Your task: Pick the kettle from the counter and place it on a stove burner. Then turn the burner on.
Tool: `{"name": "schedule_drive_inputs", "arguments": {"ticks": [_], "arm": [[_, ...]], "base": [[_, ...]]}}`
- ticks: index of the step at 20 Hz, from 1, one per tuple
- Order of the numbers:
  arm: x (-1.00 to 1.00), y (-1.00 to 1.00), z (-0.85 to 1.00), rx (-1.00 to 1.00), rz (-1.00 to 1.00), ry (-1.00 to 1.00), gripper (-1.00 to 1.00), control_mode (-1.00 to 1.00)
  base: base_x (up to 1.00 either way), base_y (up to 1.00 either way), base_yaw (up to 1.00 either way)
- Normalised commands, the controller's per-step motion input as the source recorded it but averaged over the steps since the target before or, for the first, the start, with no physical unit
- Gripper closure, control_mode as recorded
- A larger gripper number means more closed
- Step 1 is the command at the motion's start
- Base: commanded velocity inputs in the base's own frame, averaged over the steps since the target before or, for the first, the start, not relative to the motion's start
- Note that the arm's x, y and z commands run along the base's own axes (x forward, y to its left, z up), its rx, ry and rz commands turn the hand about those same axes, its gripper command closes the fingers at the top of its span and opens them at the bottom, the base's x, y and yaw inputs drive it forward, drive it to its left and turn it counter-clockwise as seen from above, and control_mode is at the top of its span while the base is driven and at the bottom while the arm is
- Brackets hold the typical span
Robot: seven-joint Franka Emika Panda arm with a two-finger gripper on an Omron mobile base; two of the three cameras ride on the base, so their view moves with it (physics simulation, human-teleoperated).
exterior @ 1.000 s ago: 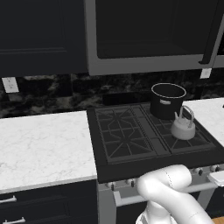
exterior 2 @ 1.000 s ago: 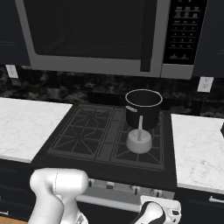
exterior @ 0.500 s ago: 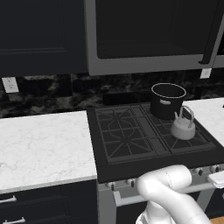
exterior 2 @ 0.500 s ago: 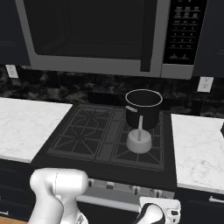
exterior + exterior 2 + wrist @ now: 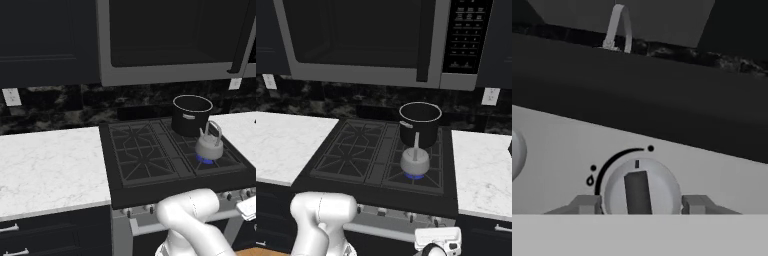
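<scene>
blue flame (image 5: 204, 159) now under kettle (image 5: 209, 145)

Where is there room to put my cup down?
The white marble counter left of the black gas cooktop is bare, as is the stretch right of it. The right burners are crowded: small silver kettle over blue flame, tall black pot behind.
</scene>
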Motion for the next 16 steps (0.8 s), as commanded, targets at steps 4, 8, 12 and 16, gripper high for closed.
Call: {"name": "schedule_drive_inputs", "arguments": {"ticks": [4,8,12,16], "arm": [[-0.05,0.0,0.0,-0.18,0.0,-0.15,1.0,-1.0],[-0.02,0.0,0.1,-0.17,0.0,-0.08,1.0,-1.0],[0.0,0.0,0.05,-0.16,0.0,-0.01,1.0,-1.0],[0.0,0.0,0.01,-0.22,0.0,0.0,1.0,-1.0]], "base": [[0.0,0.0,0.0],[0.0,0.0,0.0],[0.0,0.0,0.0],[0.0,0.0,0.0]]}}
